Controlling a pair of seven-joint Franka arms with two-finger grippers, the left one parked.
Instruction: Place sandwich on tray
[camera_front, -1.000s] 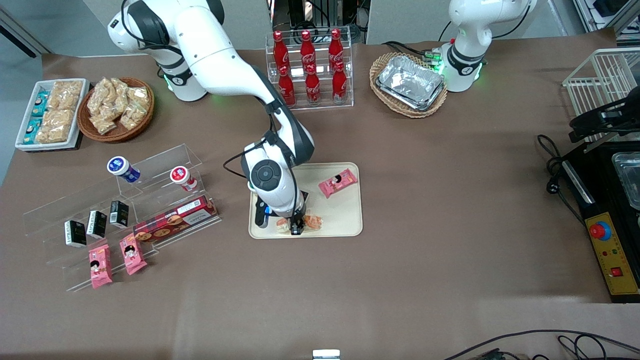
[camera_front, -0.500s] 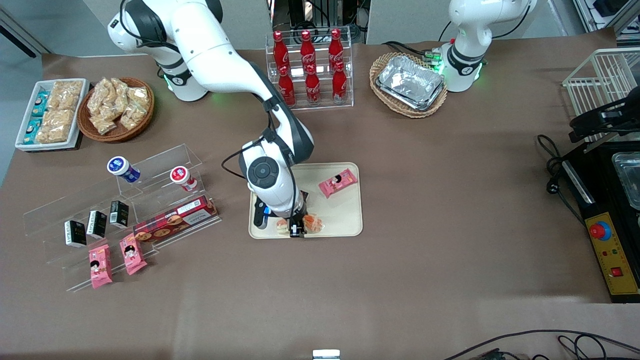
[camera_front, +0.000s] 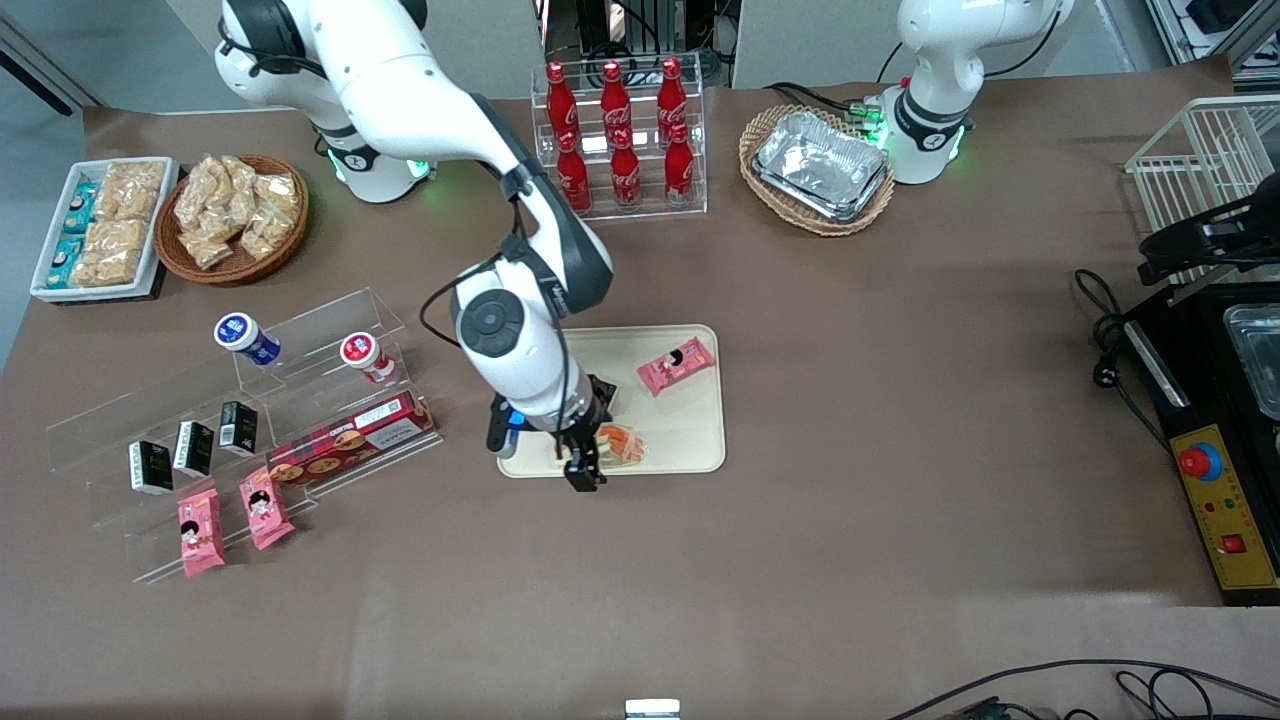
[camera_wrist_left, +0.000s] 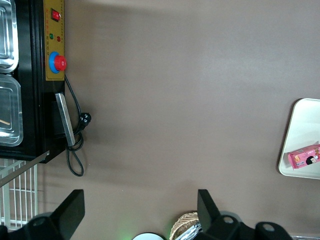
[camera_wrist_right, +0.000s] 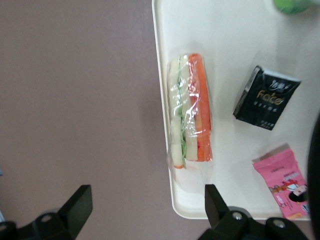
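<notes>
Sandwich (camera_wrist_right: 189, 111): triangular wedge in clear wrap, orange-red and green filling edge facing up. It lies flat on the tray, along the rim nearest the front camera, touching no finger. In the front view the sandwich (camera_front: 618, 443) shows just beside the gripper, partly covered by it.

Tray (camera_front: 690, 440): cream-beige, rounded corners, low rim, near the middle of the table. In the right wrist view the tray (camera_wrist_right: 225, 40) carries four items, all apart from one another.

Gripper (camera_front: 584, 474): right arm's, hanging above the tray rim nearest the front camera, raised clear of the sandwich. Fingers (camera_wrist_right: 75, 205) spread wide with nothing between them; the sandwich lies below, in the span between the two fingers.

Black carton (camera_wrist_right: 266, 97): small, gold lettering, on the tray, farther from the front camera than the sandwich.

Pink snack packet (camera_front: 676, 365): on the tray, toward its corner farthest from the front camera at the parked arm's end; seen also in the right wrist view (camera_wrist_right: 282, 182) and the left wrist view (camera_wrist_left: 304, 157).

Table (camera_front: 850, 400): brown covering.

Acrylic stand (camera_front: 250, 420): stepped, clear, toward the working arm's end, holding small cartons, cups and pink packets.
</notes>
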